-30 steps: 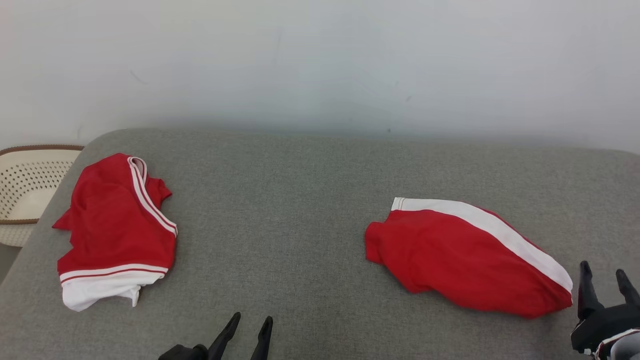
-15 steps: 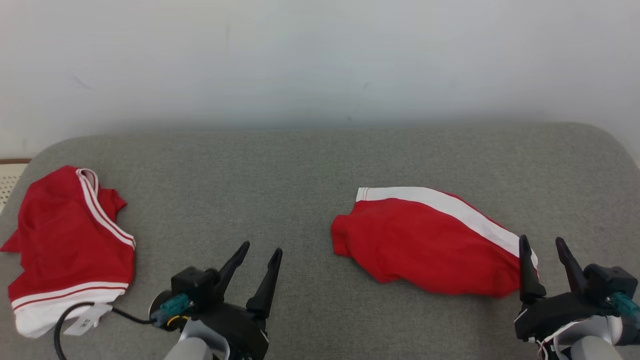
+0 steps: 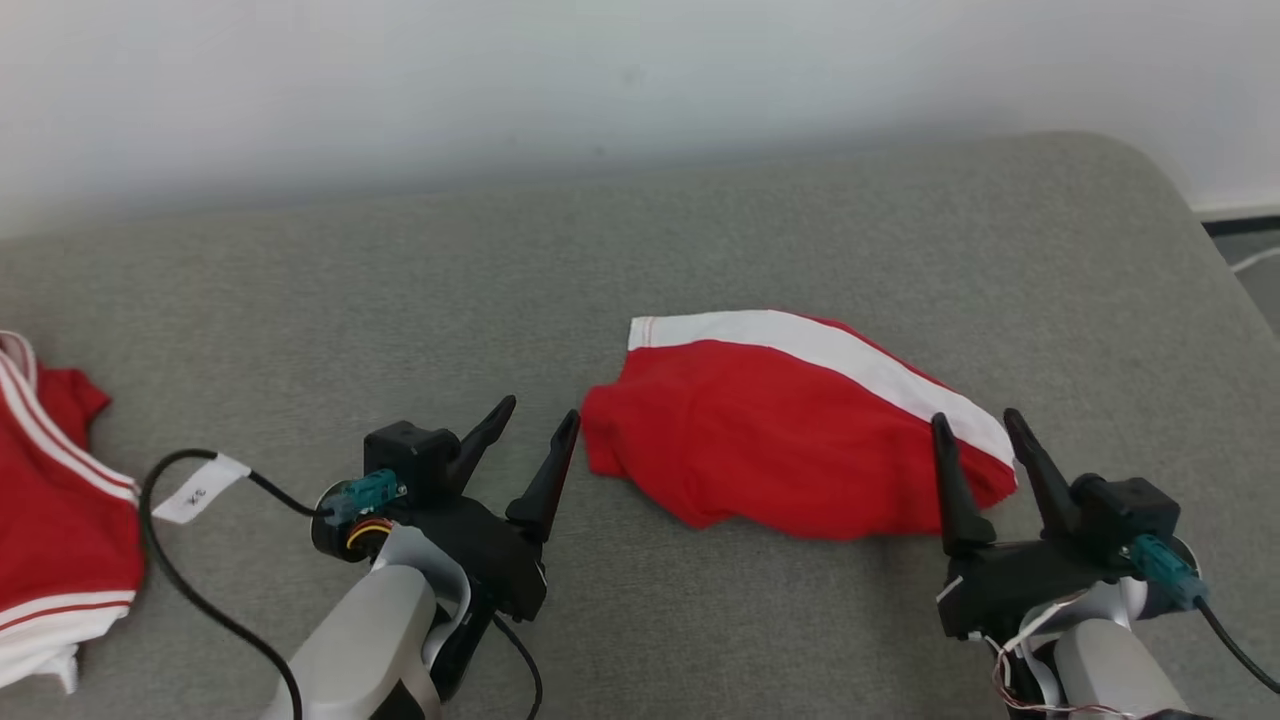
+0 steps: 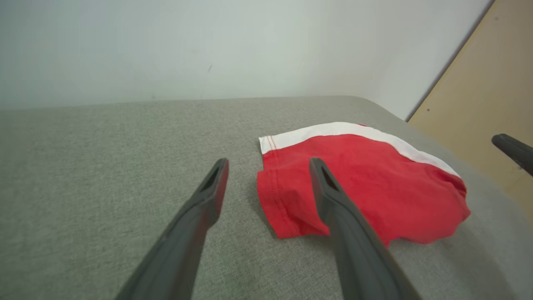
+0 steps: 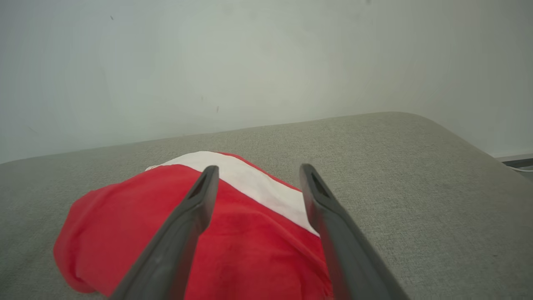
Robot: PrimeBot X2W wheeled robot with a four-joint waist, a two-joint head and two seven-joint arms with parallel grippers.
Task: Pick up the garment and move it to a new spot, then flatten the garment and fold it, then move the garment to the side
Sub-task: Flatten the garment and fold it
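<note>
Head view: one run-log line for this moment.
stage: pre-grasp | red garment: crumpled on grey cushion, unheld | left hand: open, beside its left edge | right hand: open, over its right end

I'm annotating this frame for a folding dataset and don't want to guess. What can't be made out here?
Second garment: cut off by the head view's left edge.
Red garment: bunched, so its type is unclear; the right end effector partly hides its right end in the head view.
Cable tag: print too small to read.
</note>
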